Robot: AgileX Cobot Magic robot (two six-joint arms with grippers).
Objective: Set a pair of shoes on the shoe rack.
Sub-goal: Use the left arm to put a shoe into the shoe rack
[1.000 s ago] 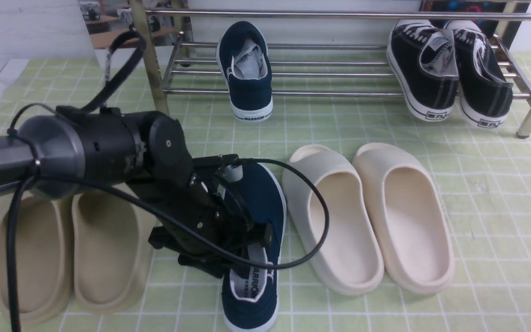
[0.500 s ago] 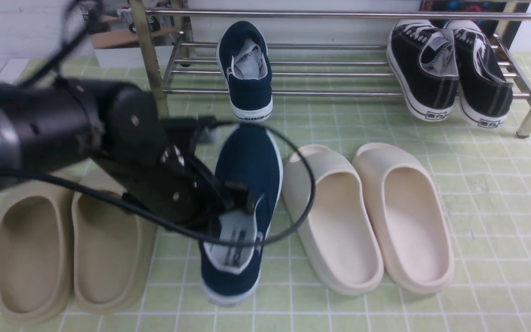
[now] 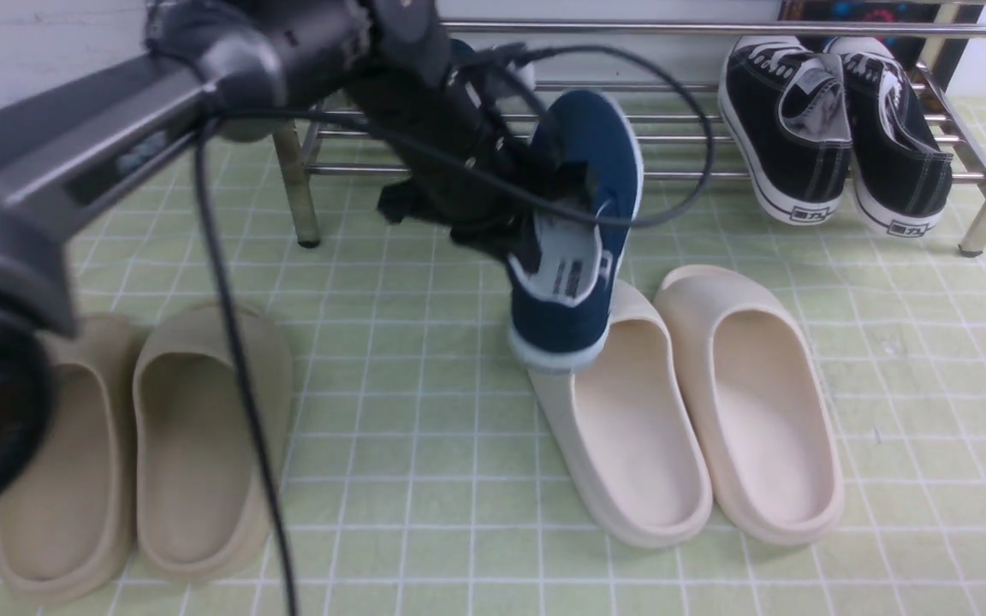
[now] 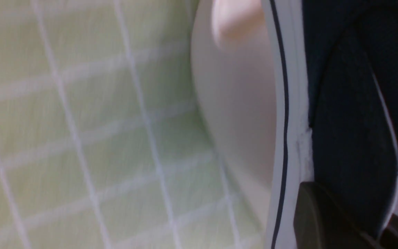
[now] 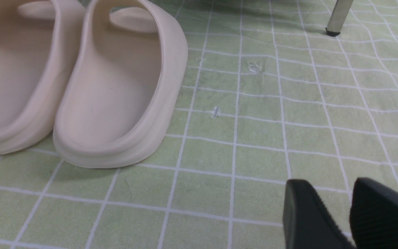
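The left gripper is clamped on the navy shoe at the side of its opening and holds it clear of the green checked mat; the shoe is tilted, toe up toward the shoe rack and white heel hanging low over the front of the nearer of the cream slides. The toe overlaps the rack's lower bars in the front view, though whether it touches them cannot be told from this angle. In the blurred left wrist view, one dark finger presses against the shoe's white sole edge, with the cream slide just beside it. A pair of black lace-up sneakers rests on the rack's right end, heels hanging over the front bar; a pair of beige slides lies on the mat at the left, well apart from the held shoe. The right gripper hovers low over bare mat near the cream slides; its two pads stand a narrow gap apart with nothing between them.
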